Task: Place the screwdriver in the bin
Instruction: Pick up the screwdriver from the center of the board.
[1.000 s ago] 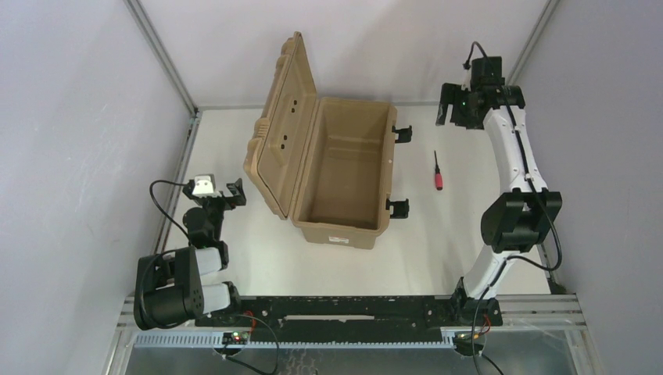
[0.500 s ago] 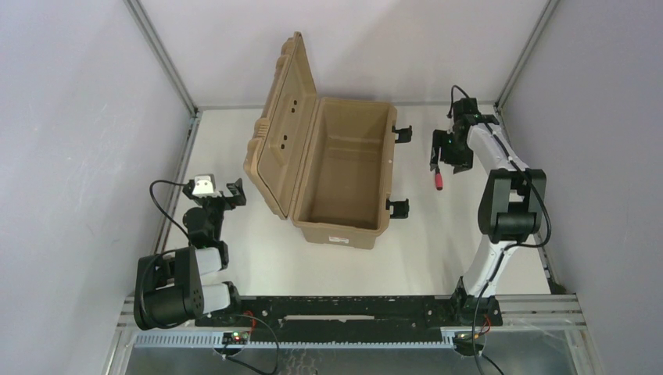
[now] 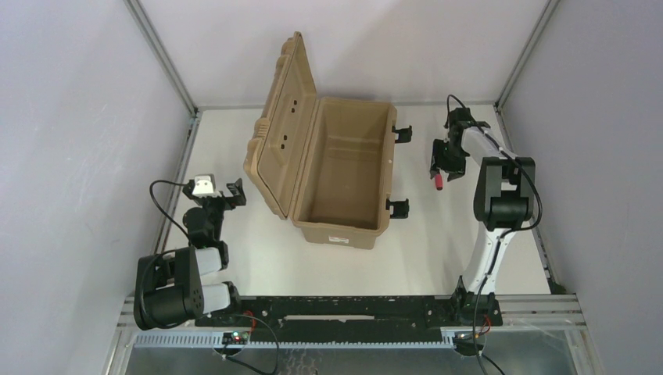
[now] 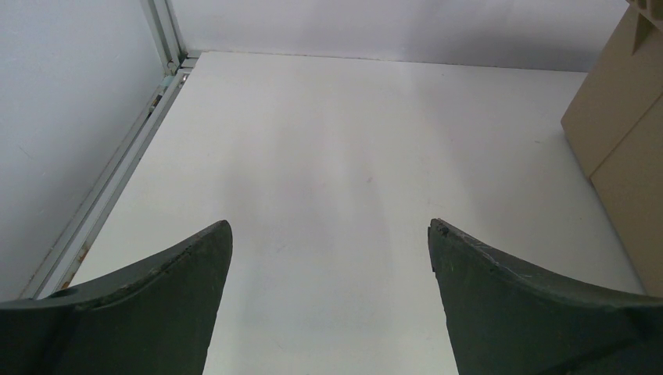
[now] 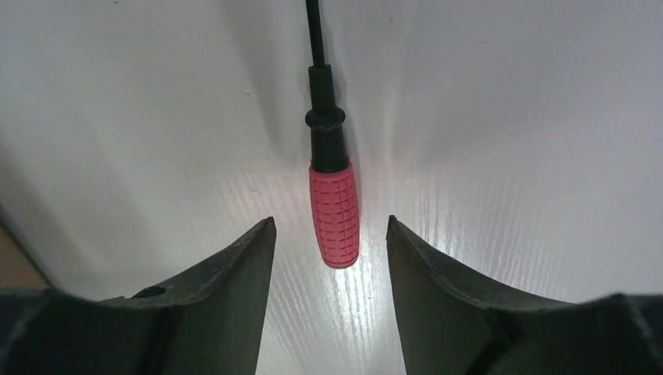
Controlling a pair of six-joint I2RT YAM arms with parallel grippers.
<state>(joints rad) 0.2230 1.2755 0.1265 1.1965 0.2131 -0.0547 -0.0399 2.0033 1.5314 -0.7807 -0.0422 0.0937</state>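
Right now my right gripper (image 5: 330,226) is low over the desk (image 5: 508,117) with its jaws spread wide, one finger on each side of the screwdriver (image 5: 334,211). My right wrist camera shows this best. The ribbed red handle lies flat on the desk, its butt end between my two fingertips with a gap on either side, so I am not gripping it. The thin black shaft runs away from me out of the top of that view. From the top camera much of this is lost: my right gripper (image 3: 439,162) covers the shaft, and only the near end of the red handle shows below it. What that view adds is the setting. The screwdriver (image 3: 440,182) is just to the right of the bin (image 3: 338,233), outside it, about level with the stretch between the two black latches (image 3: 398,208) on the bin's right side. The bin is open, with its lid (image 3: 283,117) raised on the left side. My left gripper (image 4: 330,230) is also open and holds nothing. Its wrist camera shows white desk between the fingers and the bin's tan wall at the right edge. The top view puts that arm folded at the near left.
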